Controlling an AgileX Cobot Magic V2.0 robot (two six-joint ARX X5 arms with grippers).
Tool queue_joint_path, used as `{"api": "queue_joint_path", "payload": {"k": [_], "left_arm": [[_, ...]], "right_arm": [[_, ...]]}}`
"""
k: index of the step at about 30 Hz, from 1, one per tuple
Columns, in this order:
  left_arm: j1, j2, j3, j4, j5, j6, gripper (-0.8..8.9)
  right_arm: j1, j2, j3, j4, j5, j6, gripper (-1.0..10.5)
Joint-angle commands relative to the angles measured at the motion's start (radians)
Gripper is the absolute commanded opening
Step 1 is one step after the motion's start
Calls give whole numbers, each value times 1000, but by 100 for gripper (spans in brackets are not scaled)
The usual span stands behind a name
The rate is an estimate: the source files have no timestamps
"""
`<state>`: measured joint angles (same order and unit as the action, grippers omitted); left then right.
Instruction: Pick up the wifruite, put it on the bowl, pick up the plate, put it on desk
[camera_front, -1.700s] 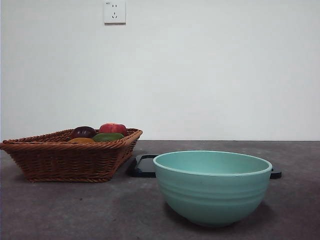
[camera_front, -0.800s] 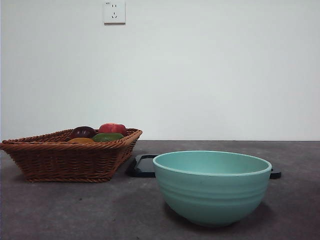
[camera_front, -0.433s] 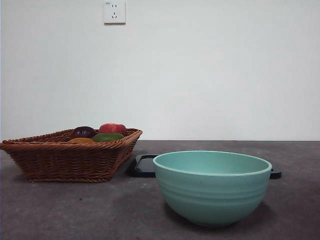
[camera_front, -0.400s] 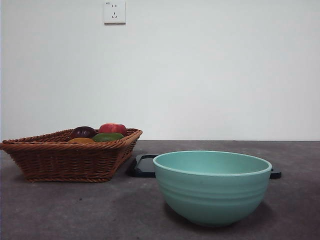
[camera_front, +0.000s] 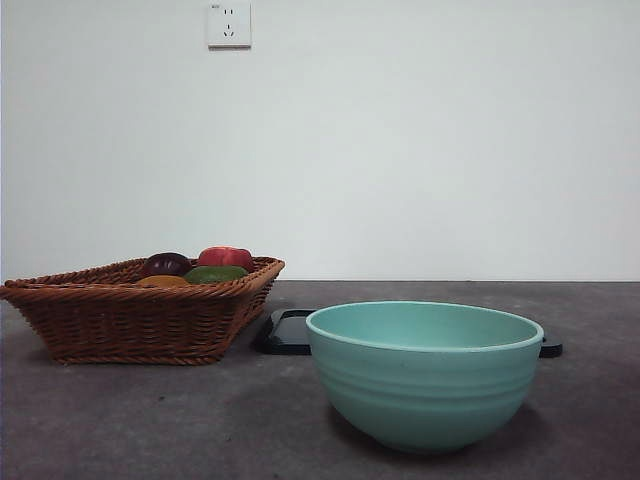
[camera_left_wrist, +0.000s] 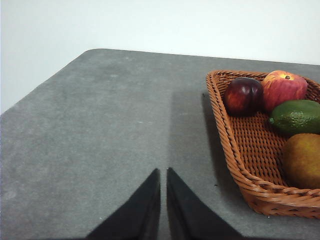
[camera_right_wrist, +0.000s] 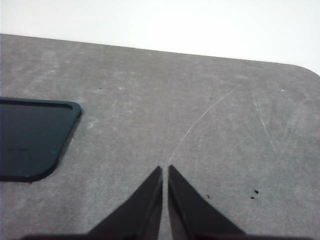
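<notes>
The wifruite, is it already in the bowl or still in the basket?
Still in the basket: the wifruite lies there beside the green fruit. No fruit shows above the bowl's rim.

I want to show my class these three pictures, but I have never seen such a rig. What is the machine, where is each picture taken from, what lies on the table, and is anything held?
This is a robot with two arms at a table. One picture looks level across the desk from a low camera; the other two come from cameras on the wrists.

In front stands a mint-green bowl, with a flat dark plate behind it. A wicker basket holds four fruits, among them the brownish wifruite.

The black points at the bottom of the wrist pictures are the left hand and the right hand. Both are shut and hold nothing.
</notes>
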<state>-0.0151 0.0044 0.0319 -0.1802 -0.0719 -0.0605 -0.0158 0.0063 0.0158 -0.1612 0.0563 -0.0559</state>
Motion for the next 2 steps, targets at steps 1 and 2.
{"api": "queue_joint_path", "payload": {"k": [1, 2], "left_arm": [[3, -1, -20, -7, 2, 18, 20], [3, -1, -20, -7, 2, 18, 20]], "right_arm": [[-1, -3, -5, 8, 4, -8, 12], [-1, -3, -5, 8, 4, -8, 12]]}}
